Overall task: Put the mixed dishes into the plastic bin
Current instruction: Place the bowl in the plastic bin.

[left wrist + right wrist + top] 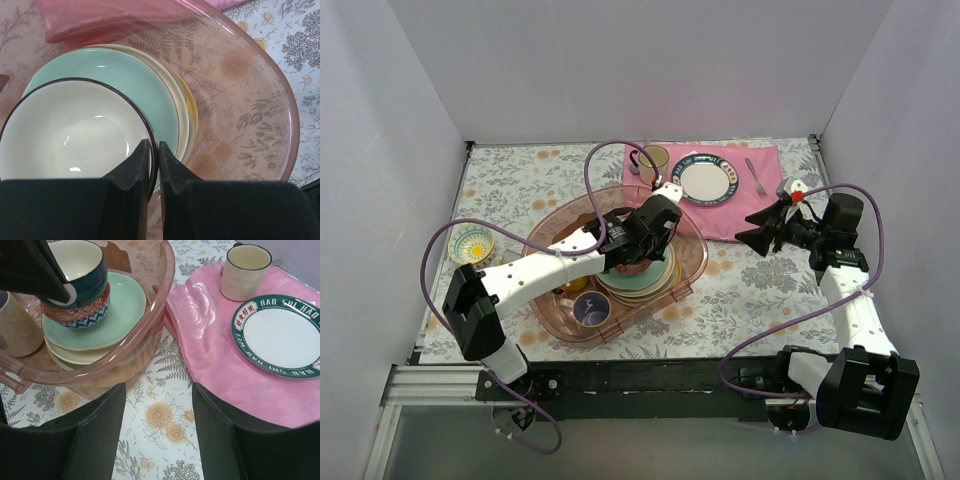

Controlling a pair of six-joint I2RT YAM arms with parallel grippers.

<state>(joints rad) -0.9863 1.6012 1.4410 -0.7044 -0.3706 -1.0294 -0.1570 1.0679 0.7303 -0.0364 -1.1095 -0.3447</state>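
Dishes stacked in the plastic bin (552, 222) at the middle of the flower-print tablecloth (750, 290), with the left gripper (154, 146) reaching in from the near left. Fingers clenched on the wall of a dark-rimmed bowl (75, 130) with a cream inside, one finger inside the rim and one outside. Held bowl nested in the small red-and-blue patterned bowl (75, 312), that one in turn on the large mint-green plate (135, 75), with cream plates (75, 357) underneath on the bin floor. Beside the stack, toward the near side of the bin, the grey mug (590, 308) with its dark-blue inside, upright, and the yellow mug (17, 327) partly hidden under the left arm. Outside the bin, well to its left on the tablecloth, a small bowl with a blue-patterned rim (472, 243), apart from everything else. Right gripper (157, 390) over the tablecloth just right of the bin, fingers partly open and empty, pointed toward the bin wall. Behind and to the right, a pink cloth (225, 375) laid flat with a blue-rimmed white plate (282, 335), a cream mug with a dark rim (245, 272) and a fork (757, 177) on it, the cloth's near-left corner touching the bin's rim.
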